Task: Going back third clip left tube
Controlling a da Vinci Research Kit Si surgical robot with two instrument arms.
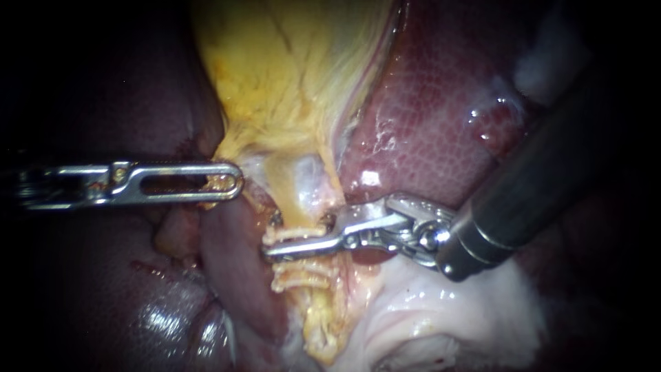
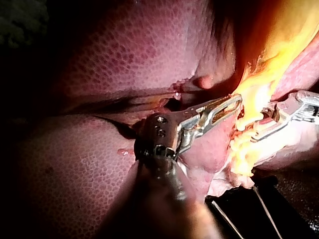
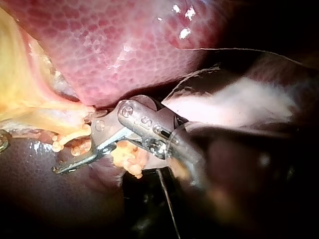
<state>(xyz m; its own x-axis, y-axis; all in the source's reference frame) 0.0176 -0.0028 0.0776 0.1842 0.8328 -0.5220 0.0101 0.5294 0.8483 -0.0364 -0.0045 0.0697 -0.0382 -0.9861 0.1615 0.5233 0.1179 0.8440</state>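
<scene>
My left instrument (image 2: 227, 105), a dark shaft ending in slotted silver jaws, pinches the edge of the bright yellow fatty tissue (image 2: 259, 84) (it glares under the light). Mottled pink-red liver (image 2: 129, 45) lies on both sides of the shaft. Just beyond the yellow strand, my right instrument (image 2: 260, 124) shows its silver jaws parted.
</scene>
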